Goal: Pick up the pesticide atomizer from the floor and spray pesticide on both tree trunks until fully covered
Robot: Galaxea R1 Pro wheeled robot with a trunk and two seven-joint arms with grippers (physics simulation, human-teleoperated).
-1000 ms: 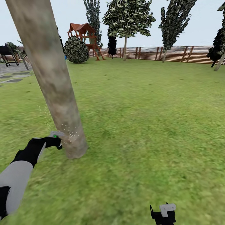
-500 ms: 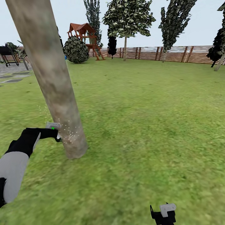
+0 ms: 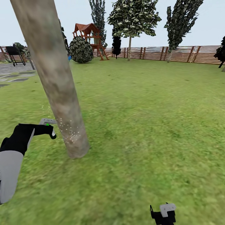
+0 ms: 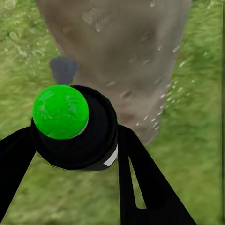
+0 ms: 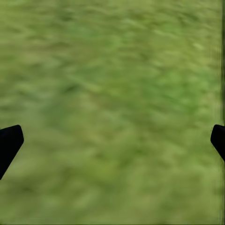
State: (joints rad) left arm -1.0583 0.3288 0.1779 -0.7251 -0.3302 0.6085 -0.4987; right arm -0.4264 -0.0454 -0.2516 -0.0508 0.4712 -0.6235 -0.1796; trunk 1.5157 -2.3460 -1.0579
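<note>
Raising my left gripper, clamped on the atomizer, up the trunk; droplets climb; right gripper wide, idle.

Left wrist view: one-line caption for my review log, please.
Left hand grips the green-topped pesticide atomizer, aimed at the droplet-speckled tree trunk.

The left arm reaches forward low at the head view's left, its grey forearm leading into a black wrist, and the left gripper at its end is level and pointing to the robot's right. In the left wrist view its two black fingers are clamped on a dark round body with a green cap. The right gripper hangs low near the robot, its fingertips spread wide apart.
</note>
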